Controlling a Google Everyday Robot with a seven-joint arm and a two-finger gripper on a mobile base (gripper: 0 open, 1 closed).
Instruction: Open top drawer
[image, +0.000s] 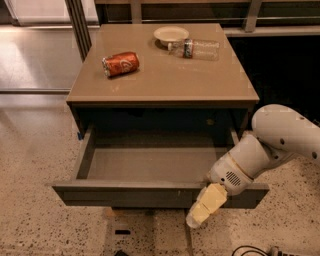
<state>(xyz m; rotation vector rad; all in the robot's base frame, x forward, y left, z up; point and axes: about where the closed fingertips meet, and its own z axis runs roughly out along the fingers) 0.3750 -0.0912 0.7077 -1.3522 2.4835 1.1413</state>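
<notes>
The top drawer (125, 194) is pulled far out of the cabinet, and its shallow grey tray (150, 162) holds nothing that shows. Its dark front has small pale scratches right of centre. My gripper (204, 211) hangs at the right part of the drawer front, its pale yellow fingers (207, 202) pointing down and left over the front's outer face. The white arm (280, 140) comes in from the right. The lower drawer fronts are hidden under the open drawer.
On the tan cabinet top (165, 80) lie a red can (120, 64) on its side, a white bowl (171, 35) and a clear plastic bottle (195, 49) on its side. A dark post (77, 22) stands at the back left. Speckled floor surrounds the cabinet.
</notes>
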